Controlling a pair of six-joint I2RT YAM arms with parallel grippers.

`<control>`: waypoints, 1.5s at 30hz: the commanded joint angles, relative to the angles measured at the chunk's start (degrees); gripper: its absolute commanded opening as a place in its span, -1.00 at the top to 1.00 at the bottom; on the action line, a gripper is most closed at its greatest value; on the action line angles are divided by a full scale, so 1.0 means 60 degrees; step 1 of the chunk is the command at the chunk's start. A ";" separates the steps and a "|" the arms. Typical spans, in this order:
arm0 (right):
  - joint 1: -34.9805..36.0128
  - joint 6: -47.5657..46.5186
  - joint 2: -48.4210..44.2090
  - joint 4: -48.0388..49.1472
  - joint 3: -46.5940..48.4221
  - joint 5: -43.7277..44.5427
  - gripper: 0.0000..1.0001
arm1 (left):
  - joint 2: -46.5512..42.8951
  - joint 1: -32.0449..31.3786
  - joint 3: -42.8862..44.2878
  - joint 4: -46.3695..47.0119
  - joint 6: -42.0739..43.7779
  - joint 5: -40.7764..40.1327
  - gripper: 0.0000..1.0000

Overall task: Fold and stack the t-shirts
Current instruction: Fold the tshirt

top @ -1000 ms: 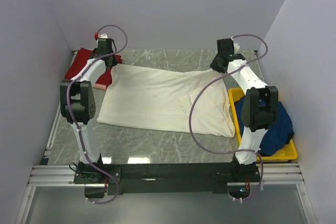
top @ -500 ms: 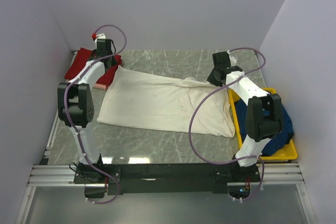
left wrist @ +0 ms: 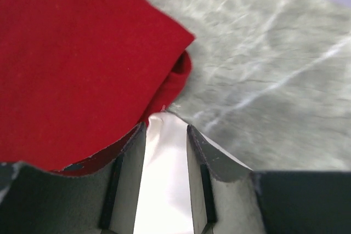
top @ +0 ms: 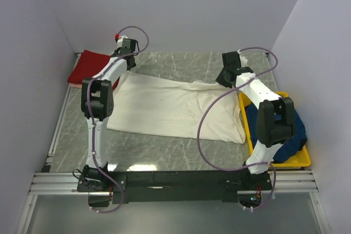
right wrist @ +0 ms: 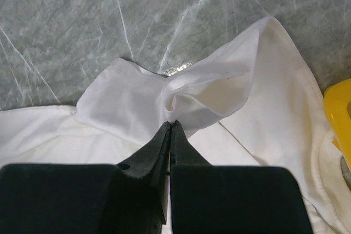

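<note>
Two claws, folding the cream t-shirt (top: 170, 108): right claw (right wrist: 170, 127) clamps its far edge, left claw (left wrist: 167, 130) sits apart; next, probably pull nearward.

dark red t-shirt (left wrist: 71, 64) upper left, grey marble table (left wrist: 274, 80) right, gripper (left wrist: 166, 128) fingers parted below

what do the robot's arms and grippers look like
Both the left arm and the right arm have white links and bulky black joint housings. A thin purple cable loops loosely along each. The left wrist carries a small red mark. The right gripper has slim black fingers on a black body. The left gripper has grey wedge-shaped fingers.
</note>
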 commanded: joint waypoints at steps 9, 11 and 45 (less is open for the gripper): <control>0.0023 -0.0056 0.0292 0.0206 0.0568 0.0085 1.00 | 0.0985 0.0014 0.1188 -0.0524 0.0333 -0.0702 0.19; 0.0023 -0.0042 0.0307 0.0206 0.0568 0.0085 1.00 | 0.1043 0.0014 0.1216 -0.0436 0.0362 -0.0702 0.26; 0.0023 0.0295 -0.2621 0.0294 -0.2228 -0.0032 1.00 | -0.2632 0.0556 -0.2955 0.2609 -0.0018 0.0703 0.99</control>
